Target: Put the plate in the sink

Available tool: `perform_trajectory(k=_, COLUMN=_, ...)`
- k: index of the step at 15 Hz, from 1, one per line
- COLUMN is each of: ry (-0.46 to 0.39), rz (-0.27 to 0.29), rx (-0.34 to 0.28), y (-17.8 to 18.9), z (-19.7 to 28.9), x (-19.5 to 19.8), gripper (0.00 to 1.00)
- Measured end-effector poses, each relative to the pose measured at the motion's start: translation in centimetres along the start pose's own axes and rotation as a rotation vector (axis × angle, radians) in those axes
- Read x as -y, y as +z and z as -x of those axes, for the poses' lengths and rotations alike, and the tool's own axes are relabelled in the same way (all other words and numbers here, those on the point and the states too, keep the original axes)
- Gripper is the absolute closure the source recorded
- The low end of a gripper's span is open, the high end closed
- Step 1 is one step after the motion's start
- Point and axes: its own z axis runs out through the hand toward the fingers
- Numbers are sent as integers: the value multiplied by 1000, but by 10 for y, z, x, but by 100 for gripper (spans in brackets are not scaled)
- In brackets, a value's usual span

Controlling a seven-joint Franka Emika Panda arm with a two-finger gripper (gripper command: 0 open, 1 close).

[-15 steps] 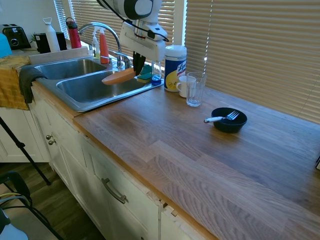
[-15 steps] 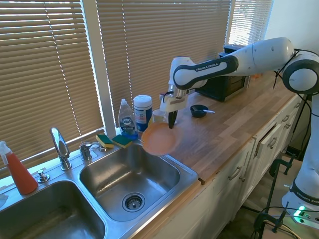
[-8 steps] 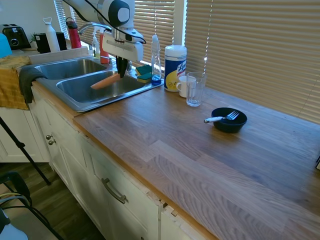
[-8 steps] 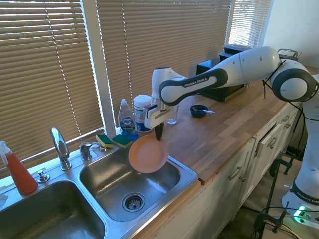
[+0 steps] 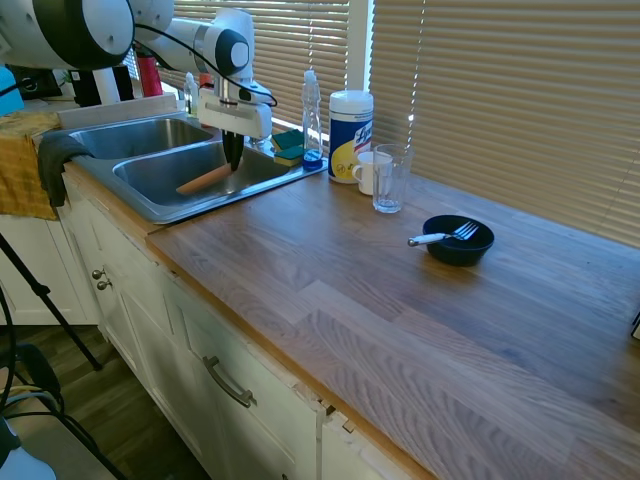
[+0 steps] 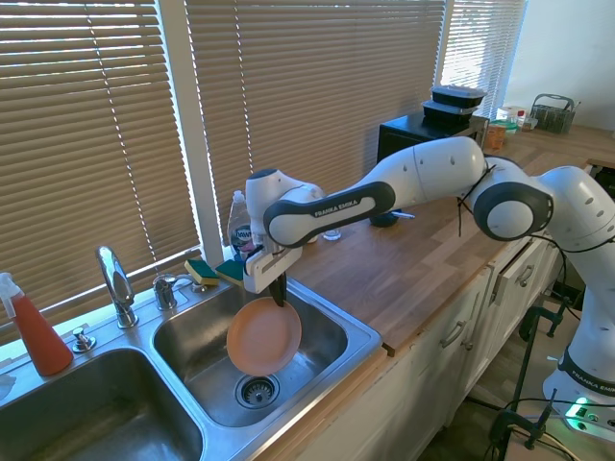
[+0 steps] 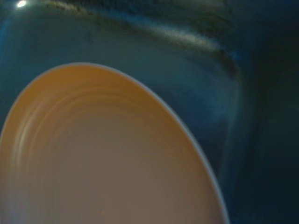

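The arm has swung the plate (image 6: 263, 336) off the counter side and lowered it: a second ago it hung above the basin's edge near the sponges, and now it sits down inside the nearer basin of the sink (image 6: 332, 355), so only the release seems left. The gripper (image 6: 280, 300) has its fingers clamped on the plate's upper rim, and the disc hangs tilted below them, over the drain (image 6: 256, 391). Whether its low edge already touches the basin floor I can't quite tell from here.

The plate is a matte salmon-orange round, shallow, with a low raised rim (up close, faint concentric rings show on its face (image 7: 103, 163)). The sink is shiny grey steel with rounded rectangular basins, hard and slick, so a plate let go from any height would likely clatter and slide.
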Motion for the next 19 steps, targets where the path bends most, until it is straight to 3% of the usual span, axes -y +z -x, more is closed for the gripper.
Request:
perform_trajectory(k=1, ry=-1, rz=21, rx=5, y=14, z=2, x=7, gripper=0)
perform_trajectory(k=6, ry=12, rz=76, rx=13, y=45, z=4, x=26, gripper=0)
perform_trajectory(k=12, ry=12, rz=61, rx=2, y=36, z=3, x=34, gripper=0)
perform_trajectory(k=15, ry=14, rz=37, rx=-20, y=17, z=11, x=40, gripper=0)
perform_trajectory(k=19, ry=29, rz=-18, rx=-65, y=-41, z=25, x=41, gripper=0)
